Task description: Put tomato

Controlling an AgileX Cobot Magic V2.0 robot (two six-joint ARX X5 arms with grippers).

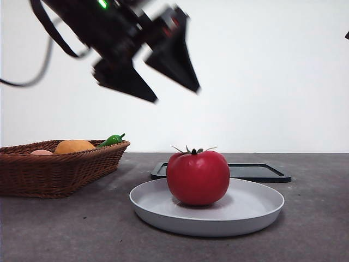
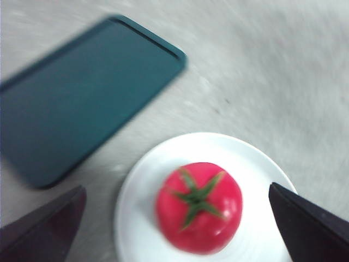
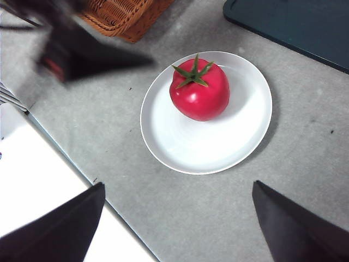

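Observation:
The red tomato (image 1: 197, 177) with its green calyx sits on a white plate (image 1: 256, 204) in the middle of the table. It also shows in the left wrist view (image 2: 199, 207) and the right wrist view (image 3: 199, 89). My left gripper (image 1: 174, 90) hangs open and empty above the tomato, a little to its left; in its own view the jaws stand wide apart (image 2: 180, 226). My right gripper (image 3: 177, 218) is open and empty, high above the table's edge, and looks down on the plate (image 3: 218, 147).
A wicker basket (image 1: 54, 166) at the left holds an orange fruit (image 1: 74, 146) and a small green pepper (image 1: 112, 140). A dark flat tray (image 1: 262, 172) lies behind the plate. The table's edge shows in the right wrist view (image 3: 82, 169).

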